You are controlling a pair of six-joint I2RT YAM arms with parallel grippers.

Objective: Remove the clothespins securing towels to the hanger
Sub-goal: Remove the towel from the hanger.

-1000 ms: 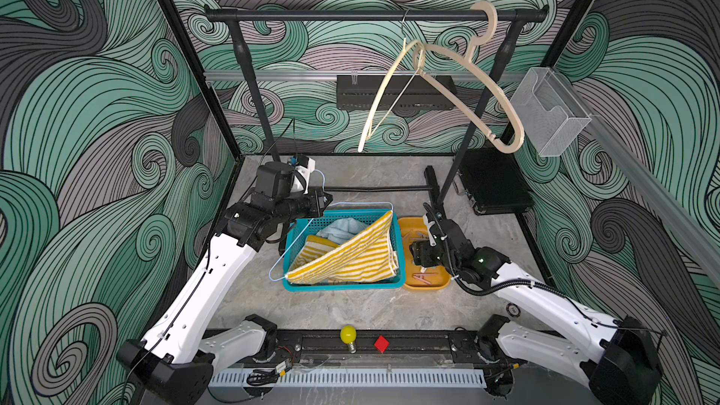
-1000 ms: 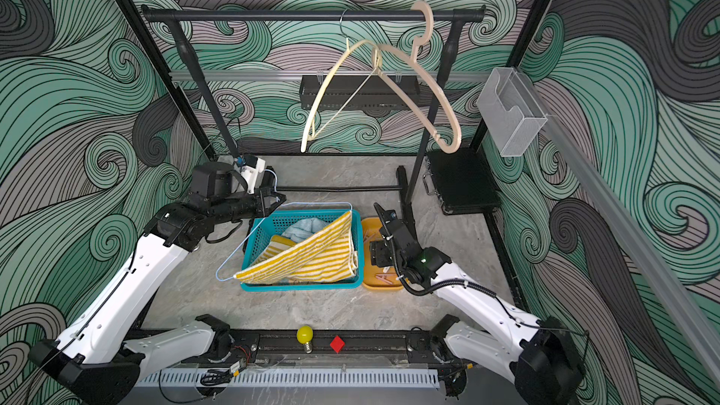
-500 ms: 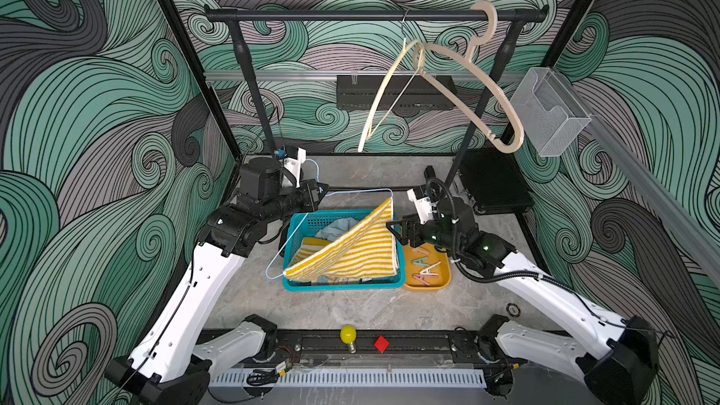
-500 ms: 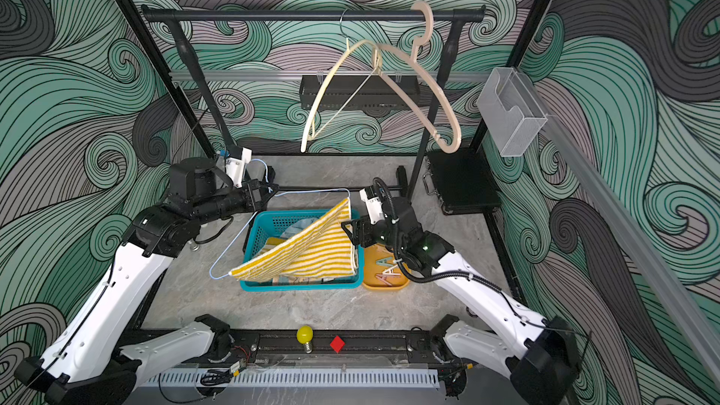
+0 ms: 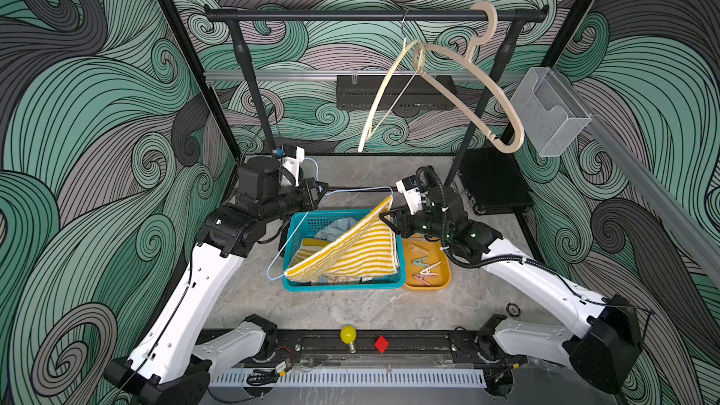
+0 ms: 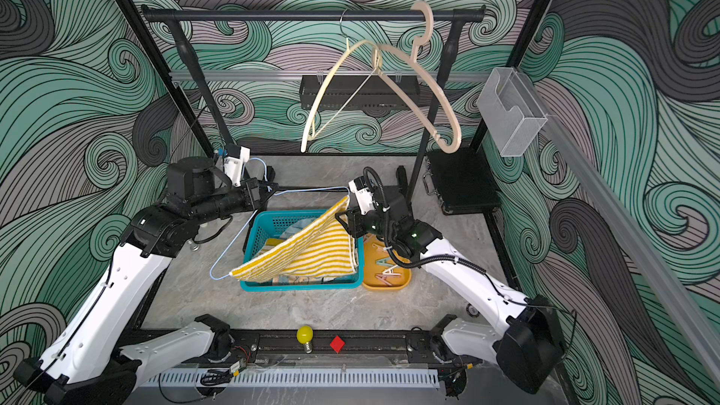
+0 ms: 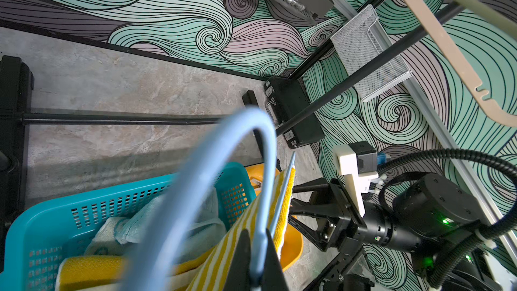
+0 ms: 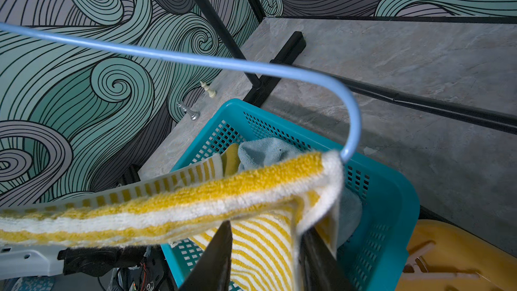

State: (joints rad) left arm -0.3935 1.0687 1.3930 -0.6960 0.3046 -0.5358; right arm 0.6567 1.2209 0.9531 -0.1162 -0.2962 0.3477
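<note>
Clothespins (image 5: 424, 266) lie in the tray (image 5: 448, 275) beside the basket (image 5: 343, 286), so, my left gripper (image 7: 256, 236) pinching the hanger (image 5: 358, 190), I'd close my half-spread right gripper (image 8: 265, 228) squarely on the towel (image 5: 350, 251) corner.

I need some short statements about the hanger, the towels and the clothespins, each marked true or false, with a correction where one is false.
1. The left gripper is shut on the blue wire hanger. True.
2. The striped towel lies flat inside the teal basket. False: it is draped over the hanger, with one corner raised above the basket.
3. Clothespins lie in the orange tray beside the basket. True.
4. The blue hanger hangs on the black rail. False: two beige hangers hang there; the blue one is in the left gripper.
5. A light-blue towel lies in the basket. True.
</note>
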